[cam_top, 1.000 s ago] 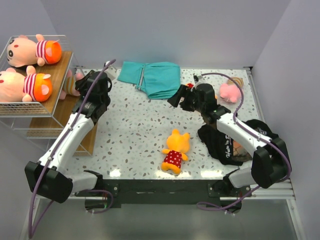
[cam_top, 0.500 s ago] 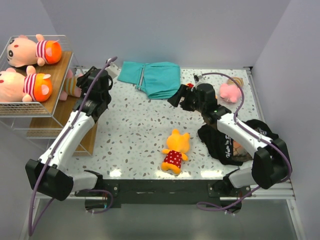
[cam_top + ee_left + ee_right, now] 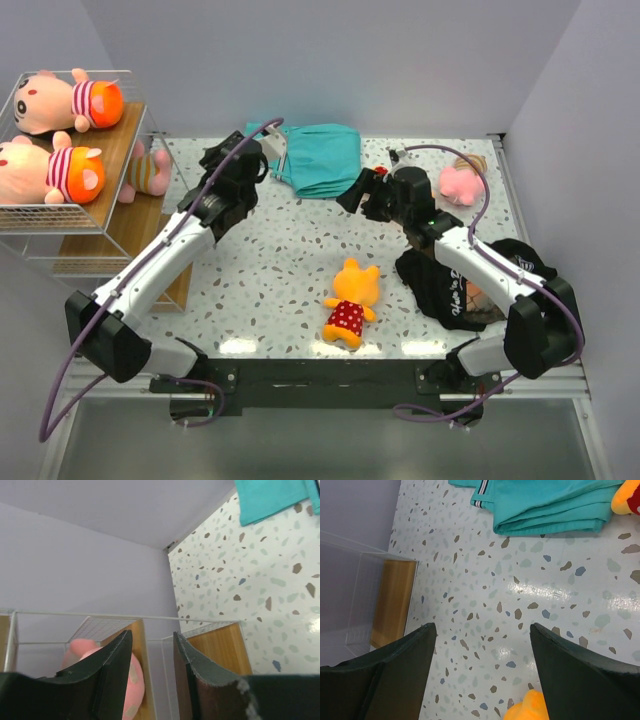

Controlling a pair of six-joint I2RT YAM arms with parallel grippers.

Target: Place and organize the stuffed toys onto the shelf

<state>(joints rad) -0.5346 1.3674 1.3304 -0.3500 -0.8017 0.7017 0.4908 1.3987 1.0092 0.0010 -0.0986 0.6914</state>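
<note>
The orange toy [image 3: 350, 300] in its red dotted dress lies flat on the surface [image 3: 270, 270], on the near side of the right jaws and a little off from them. In the right wrist view only a scrap of it shows, at the bottom edge between the two fingers. The right jaws stand wide apart and empty above the speckled surface, with the teal cloth [image 3: 312, 158] ahead of them. A pink toy [image 3: 457, 183] lies behind them, in the far right corner.

The left jaws have only a narrow gap and hold nothing. They point toward the shelf [image 3: 118, 150], where striped toys [image 3: 60, 100] lie on the boards, one of them just beyond the left finger.

The orange toy looks light and soft: it should squash under the jaws and flop at the limbs, not slip or break. The best hold is probably across the belly, the jaws closing on the stuffed body — an ear or a leg would let it dangle and swing on the way to the shelf.
</note>
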